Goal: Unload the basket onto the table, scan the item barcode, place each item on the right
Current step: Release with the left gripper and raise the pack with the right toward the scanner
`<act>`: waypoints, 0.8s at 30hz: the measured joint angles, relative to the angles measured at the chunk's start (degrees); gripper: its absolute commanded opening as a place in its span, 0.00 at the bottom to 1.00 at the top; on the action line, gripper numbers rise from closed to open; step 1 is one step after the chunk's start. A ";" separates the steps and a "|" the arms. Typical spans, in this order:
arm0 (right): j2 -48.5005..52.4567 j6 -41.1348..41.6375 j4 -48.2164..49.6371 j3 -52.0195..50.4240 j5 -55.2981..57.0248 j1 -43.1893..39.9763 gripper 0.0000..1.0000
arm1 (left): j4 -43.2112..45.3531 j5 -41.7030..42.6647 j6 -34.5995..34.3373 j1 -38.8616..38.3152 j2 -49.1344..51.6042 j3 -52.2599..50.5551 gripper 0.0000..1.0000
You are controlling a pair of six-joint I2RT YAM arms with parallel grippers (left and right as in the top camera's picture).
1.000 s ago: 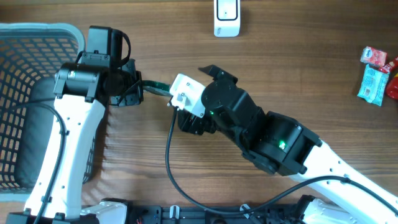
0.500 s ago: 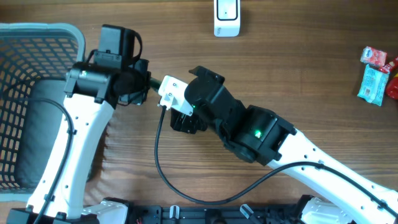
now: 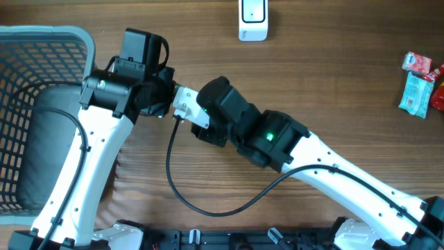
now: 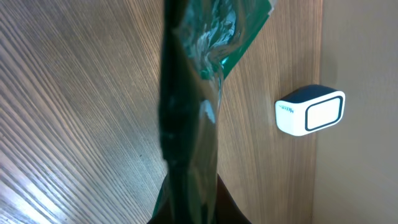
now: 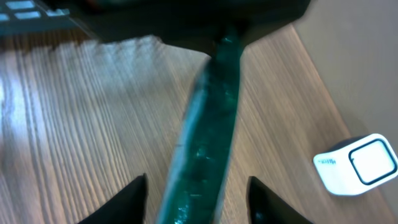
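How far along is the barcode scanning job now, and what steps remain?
Done: the green packet is picked up, pinched in the left claw. In hand: the right claw straddles the packet with its fingers apart, probably for a handover or regrasp. Left: the packet must be shown to the white scanner, which stands apart from both arms. No barcode is visible in any view.

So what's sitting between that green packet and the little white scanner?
Nothing, just bare wooden tabletop between the green packet and the white scanner; the left wrist view shows that gap clearly.
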 measured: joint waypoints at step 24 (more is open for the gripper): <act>-8.31 15.10 -1.92 0.11 -26.69 -22.73 0.04 | -1.25 -2.34 9.66 2.71 -9.03 0.00 1.00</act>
